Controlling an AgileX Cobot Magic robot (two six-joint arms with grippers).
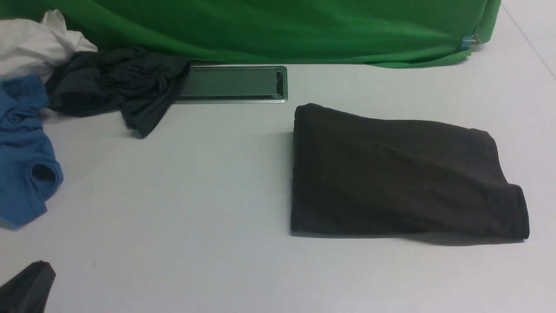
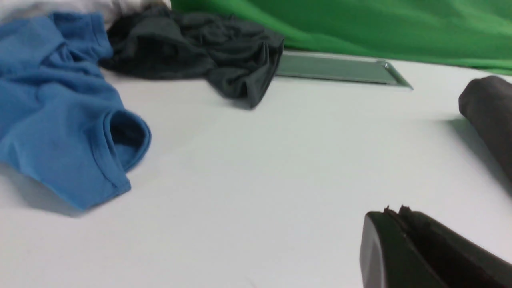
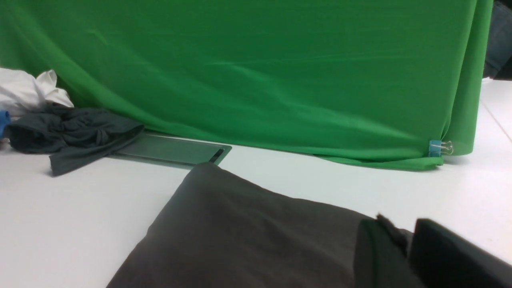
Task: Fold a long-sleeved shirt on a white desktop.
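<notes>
Long-sleeved shirt (image 1: 399, 174) folded into a thick dark charcoal-brown rectangle, lying flat on the white desktop (image 1: 195, 195), right of centre in the front view, well apart from the clothes pile at the far left. Near edge of the fold straight, right end bulging and slightly rounded, top surface softly rippled. Grey cable tray (image 1: 232, 83) sunk into the desktop just beyond the shirt's far left corner, not touching it. Slate-grey garment (image 1: 117, 87) crumpled over the tray's left end; bright blue garment (image 1: 24, 152) sprawled beside it at the left edge, a sleeve opening facing forward; white cloth (image 1: 34, 43) bunched behind both. Green backdrop (image 1: 269, 30) draped along the far edge, pinned by a small blue clip (image 1: 468, 41) at its right corner. Left gripper (image 2: 394, 212) low over bare desktop near the left corner, fingers (image 2: 376, 248) pressed together, nothing between them, the shirt's edge off to one side. Right gripper (image 3: 406, 236) held high, clear of the shirt's fabric, fingers (image 3: 440, 248) slightly parted with a narrow gap; no cloth is pinched there
</notes>
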